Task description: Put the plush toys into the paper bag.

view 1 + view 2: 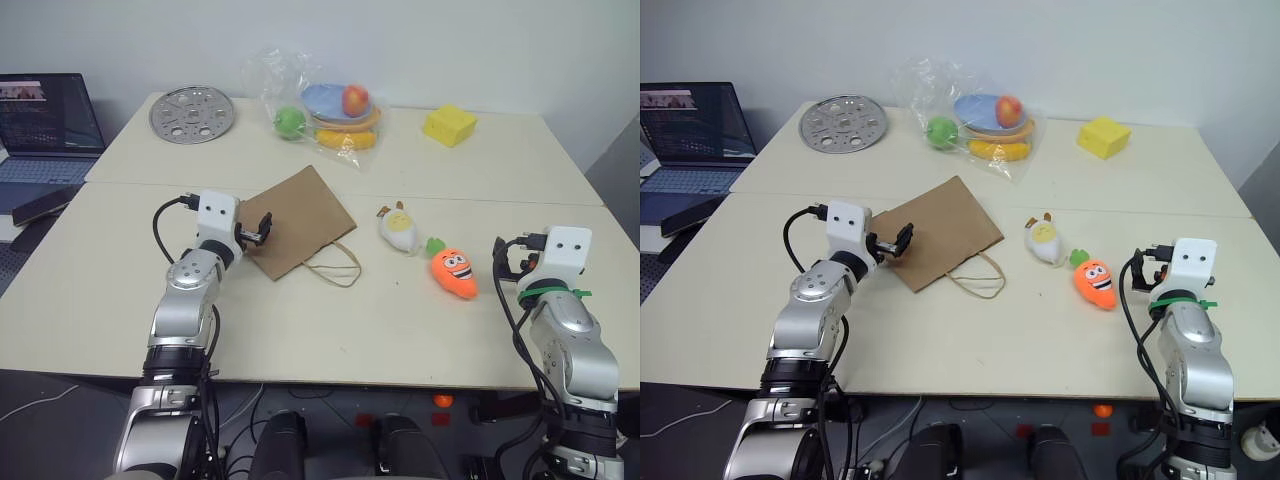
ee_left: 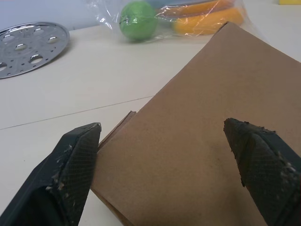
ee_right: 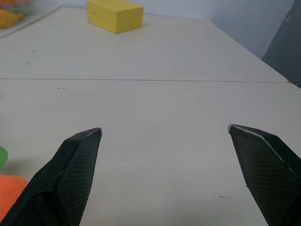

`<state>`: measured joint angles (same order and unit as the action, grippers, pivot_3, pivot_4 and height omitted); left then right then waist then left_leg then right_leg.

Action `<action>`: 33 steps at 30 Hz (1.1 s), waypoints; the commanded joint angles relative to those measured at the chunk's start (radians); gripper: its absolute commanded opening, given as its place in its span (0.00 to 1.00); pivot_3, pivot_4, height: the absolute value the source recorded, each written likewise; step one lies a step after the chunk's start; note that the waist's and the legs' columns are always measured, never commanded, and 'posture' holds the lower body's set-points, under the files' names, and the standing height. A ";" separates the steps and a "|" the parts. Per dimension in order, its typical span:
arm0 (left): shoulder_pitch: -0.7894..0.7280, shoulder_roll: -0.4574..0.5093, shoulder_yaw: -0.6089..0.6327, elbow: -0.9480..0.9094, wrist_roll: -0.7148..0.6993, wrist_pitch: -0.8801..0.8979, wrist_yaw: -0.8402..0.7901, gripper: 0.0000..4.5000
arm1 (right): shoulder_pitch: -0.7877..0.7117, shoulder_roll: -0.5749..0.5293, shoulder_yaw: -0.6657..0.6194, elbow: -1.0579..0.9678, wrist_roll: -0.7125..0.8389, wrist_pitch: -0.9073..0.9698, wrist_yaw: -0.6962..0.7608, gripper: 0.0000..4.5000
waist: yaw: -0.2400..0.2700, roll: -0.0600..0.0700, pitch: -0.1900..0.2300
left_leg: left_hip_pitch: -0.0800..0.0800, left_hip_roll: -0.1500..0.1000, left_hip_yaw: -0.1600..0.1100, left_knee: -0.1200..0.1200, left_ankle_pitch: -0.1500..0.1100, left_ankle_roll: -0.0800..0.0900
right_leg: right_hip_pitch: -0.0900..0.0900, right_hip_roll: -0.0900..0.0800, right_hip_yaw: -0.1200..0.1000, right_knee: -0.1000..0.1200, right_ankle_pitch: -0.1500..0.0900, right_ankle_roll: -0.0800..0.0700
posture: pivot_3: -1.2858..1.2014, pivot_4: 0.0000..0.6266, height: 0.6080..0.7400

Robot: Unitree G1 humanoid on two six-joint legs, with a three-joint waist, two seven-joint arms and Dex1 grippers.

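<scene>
Paper bag (image 1: 299, 221) brown, flat; carrot toy (image 1: 454, 272) orange, grinning.

Bag (image 1: 298, 222): matt brown kraft paper, smooth, thin cord handles. Carrot (image 1: 454, 272) and egg (image 1: 399, 230): soft plush cloth. Table (image 1: 300, 330): matt cream, smooth. Disc (image 1: 191, 114): shiny perforated metal. Fruit wrap (image 1: 300, 90): glossy clear plastic. Block (image 1: 449, 125): matt yellow foam. Fingers (image 2: 75, 165): black, cross-hatched texture.

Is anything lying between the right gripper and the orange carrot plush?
Nothing visible: bare table separates the open right gripper from the orange carrot plush toy. The flat brown paper bag lies left of the white-and-yellow egg-shaped plush, by the open left gripper.
</scene>
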<state>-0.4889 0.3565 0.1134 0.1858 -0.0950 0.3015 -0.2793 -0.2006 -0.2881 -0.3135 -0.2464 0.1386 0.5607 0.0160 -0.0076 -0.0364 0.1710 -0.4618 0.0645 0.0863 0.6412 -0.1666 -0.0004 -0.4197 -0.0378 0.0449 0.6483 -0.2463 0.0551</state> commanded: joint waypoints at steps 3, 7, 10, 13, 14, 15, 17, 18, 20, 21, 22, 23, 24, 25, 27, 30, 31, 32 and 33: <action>-0.015 0.009 0.006 -0.061 -0.024 -0.009 -0.038 0.99 | -0.006 -0.003 -0.017 -0.029 -0.001 -0.002 -0.013 1.00 | 0.000 0.000 0.000 | 0.000 0.000 0.000 0.000 0.000 0.000 | 0.000 0.000 0.000 0.000 0.000 0.000 | 0.52 0.24 1.00; -0.016 0.011 0.010 -0.062 -0.022 -0.005 -0.037 0.99 | -0.007 -0.001 -0.018 -0.028 0.000 -0.003 -0.015 1.00 | 0.000 0.000 0.000 | 0.000 0.000 0.000 0.000 0.000 0.000 | 0.000 0.000 0.000 0.000 0.000 0.000 | 0.52 0.24 1.00; -0.014 0.010 0.021 -0.071 -0.038 -0.014 -0.044 0.99 | -0.007 -0.001 -0.016 -0.029 -0.001 -0.005 -0.016 1.00 | 0.000 0.000 0.000 | 0.000 0.000 0.000 0.000 0.000 0.000 | 0.000 0.000 0.000 0.000 0.000 0.000 | 0.52 0.24 1.00; -0.012 0.011 0.037 -0.096 -0.082 -0.018 -0.084 0.99 | -0.009 -0.005 -0.015 -0.031 -0.001 -0.011 -0.011 1.00 | 0.000 0.000 0.000 | 0.000 0.000 0.000 0.000 0.000 0.000 | 0.000 0.000 0.000 0.000 0.000 0.000 | 0.52 0.24 1.00; -0.011 0.013 0.040 -0.102 -0.094 -0.016 -0.098 0.99 | -0.010 -0.007 -0.014 -0.032 -0.001 -0.013 -0.009 1.00 | 0.000 0.000 0.000 | 0.000 0.000 0.000 0.000 0.000 0.000 | 0.000 0.000 0.000 0.000 0.000 0.000 | 0.52 0.24 1.00; -0.011 0.016 0.041 -0.106 -0.102 -0.015 -0.105 0.99 | -0.011 -0.008 -0.013 -0.033 -0.001 -0.014 -0.007 1.00 | 0.000 0.000 0.000 | 0.000 0.000 0.000 0.000 0.000 0.000 | 0.000 0.000 0.000 0.000 0.000 0.000 | 0.52 0.24 1.00; -0.009 0.030 0.042 -0.124 -0.128 -0.010 -0.149 0.99 | -0.012 -0.017 -0.006 -0.037 -0.001 -0.017 0.007 1.00 | -0.001 0.000 0.000 | 0.000 0.000 0.000 0.000 0.000 0.000 | 0.000 0.000 0.000 0.000 0.000 0.000 | 0.52 0.24 1.00; -0.008 0.039 0.040 -0.136 -0.142 -0.007 -0.175 0.99 | -0.012 -0.023 -0.003 -0.040 0.000 -0.018 0.016 1.00 | -0.001 0.000 0.000 | 0.000 0.000 0.000 0.000 0.000 0.000 | 0.000 0.000 0.000 0.000 0.000 0.000 | 0.52 0.24 1.00; -0.017 0.081 0.030 -0.155 -0.178 -0.001 -0.266 0.99 | -0.019 -0.064 0.012 -0.053 0.007 -0.018 0.068 1.00 | -0.002 0.000 0.000 | 0.000 0.000 0.000 0.000 0.000 0.000 | 0.000 0.000 0.000 0.000 0.000 0.000 | 0.52 0.24 1.00; -0.020 0.096 0.025 -0.160 -0.191 0.001 -0.299 0.99 | -0.023 -0.078 0.014 -0.057 0.012 -0.017 0.086 1.00 | -0.004 0.000 0.000 | 0.000 0.000 0.000 0.000 0.000 0.000 | 0.000 0.000 0.000 0.000 0.000 0.000 | 0.52 0.24 1.00; -0.021 0.128 0.003 -0.176 -0.204 0.001 -0.367 0.99 | -0.030 -0.102 0.018 -0.061 0.023 -0.014 0.117 1.00 | -0.004 0.000 0.000 | 0.000 0.000 0.000 0.000 0.000 0.000 | 0.000 0.000 0.000 0.000 0.000 -0.001 | 0.52 0.24 1.00; -0.017 0.166 -0.031 -0.195 -0.206 -0.014 -0.447 0.99 | -0.040 -0.126 0.019 -0.067 0.041 -0.009 0.154 1.00 | -0.005 0.000 0.000 | 0.000 0.000 0.000 0.000 0.000 0.000 | 0.000 0.000 0.000 0.000 -0.001 -0.001 | 0.52 0.24 1.00; -0.014 0.193 -0.056 -0.208 -0.205 -0.026 -0.501 0.99 | -0.046 -0.143 0.020 -0.071 0.053 -0.006 0.180 1.00 | -0.005 0.000 0.000 | 0.000 0.000 0.000 -0.001 0.000 0.000 | 0.000 0.000 0.000 -0.001 -0.001 -0.001 | 0.52 0.24 1.00; -0.011 0.222 -0.080 -0.225 -0.212 -0.029 -0.561 0.99 | -0.054 -0.159 0.017 -0.082 0.089 0.011 0.221 1.00 | -0.005 0.000 0.000 | 0.000 0.000 0.000 -0.001 0.000 0.000 | 0.000 0.000 0.000 -0.001 -0.001 -0.002 | 0.52 0.24 1.00; -0.011 0.261 -0.112 -0.245 -0.226 -0.016 -0.639 0.99 | -0.063 -0.190 0.020 -0.112 0.164 0.041 0.307 1.00 | -0.006 0.000 0.000 | 0.000 0.000 0.000 -0.002 0.000 0.000 | 0.000 0.000 0.000 -0.001 -0.001 -0.002 | 0.52 0.24 1.00; -0.016 0.307 -0.188 -0.280 -0.231 0.009 -0.764 0.99 | -0.059 -0.275 0.034 -0.239 0.381 0.186 0.501 1.00 | -0.007 0.000 0.000 | 0.000 0.000 0.000 -0.003 0.000 0.000 | -0.001 -0.001 0.000 -0.002 -0.002 -0.003 | 0.52 0.24 1.00; -0.016 0.312 -0.224 -0.282 -0.207 -0.015 -0.790 0.99 | -0.054 -0.296 0.032 -0.282 0.454 0.245 0.532 1.00 | -0.007 0.000 0.000 | 0.000 0.000 0.000 -0.004 0.000 0.000 | 0.000 -0.001 0.000 -0.002 -0.003 -0.005 | 0.52 0.24 1.00; -0.019 0.308 -0.258 -0.273 -0.178 -0.039 -0.800 0.99 | -0.045 -0.319 0.039 -0.322 0.505 0.287 0.555 1.00 | -0.005 0.000 0.000 | 0.000 0.000 0.000 -0.005 0.000 0.000 | -0.001 -0.001 0.000 -0.002 -0.003 -0.006 | 0.52 0.24 1.00; -0.022 0.304 -0.280 -0.265 -0.158 -0.057 -0.806 0.99 | -0.042 -0.336 0.044 -0.349 0.542 0.318 0.567 1.00 | -0.004 0.000 0.000 | 0.000 0.000 -0.001 -0.006 0.000 0.000 | 0.000 -0.001 -0.001 -0.002 -0.004 -0.007 | 0.52 0.24 1.00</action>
<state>-0.4935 0.6629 -0.1350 -0.0570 -0.2794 0.2832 -1.0619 -0.2459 -0.6050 -0.2667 -0.5244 0.5956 0.8254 0.5417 -0.0113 -0.0361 0.1712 -0.4611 0.0647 0.0854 0.6346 -0.1667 -0.0004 -0.4201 -0.0385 0.0439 0.6464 -0.2508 0.0475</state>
